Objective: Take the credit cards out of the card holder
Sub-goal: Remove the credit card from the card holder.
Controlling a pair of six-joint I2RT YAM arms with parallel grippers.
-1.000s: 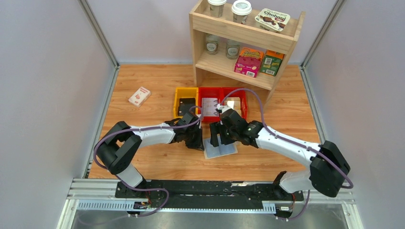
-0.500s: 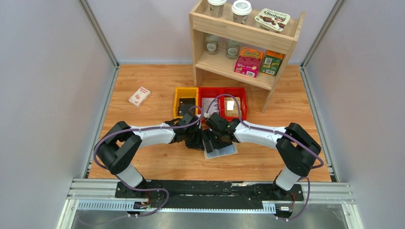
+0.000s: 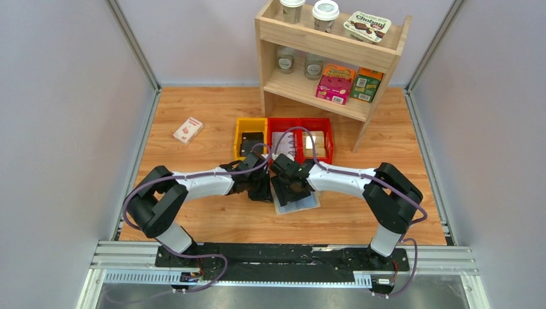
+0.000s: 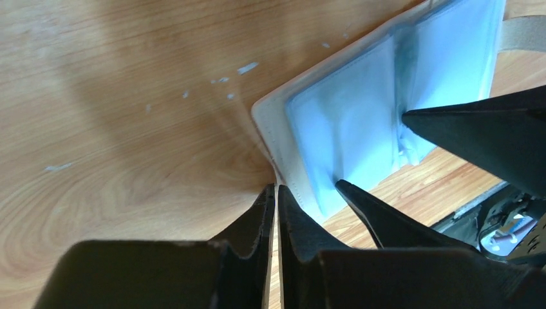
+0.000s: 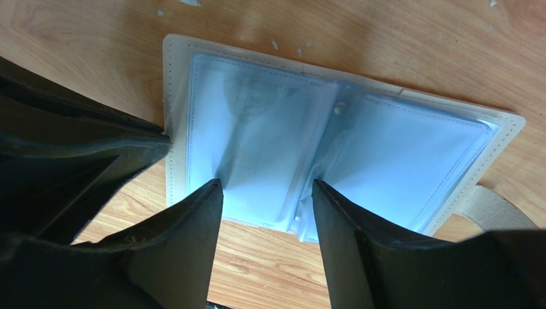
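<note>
Card holder (image 5: 412, 148) lies open, lining up, on the tabletop (image 5: 386, 38) between my claws. Left claw (image 4: 275, 193) is clenched on its cream edge. Right claw (image 5: 265, 185) stands released, tips astride one pocket. A credit card (image 5: 254, 109) shows faintly inside. I judge the holder light, floppy and slick, and the card thin and stiff. Pinch the card at the pocket mouth.

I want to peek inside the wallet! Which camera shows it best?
The right wrist view: the open card holder fills it, both blue pockets showing. The left wrist view catches only part; the top view shows it small, half hidden under the arms.
</note>
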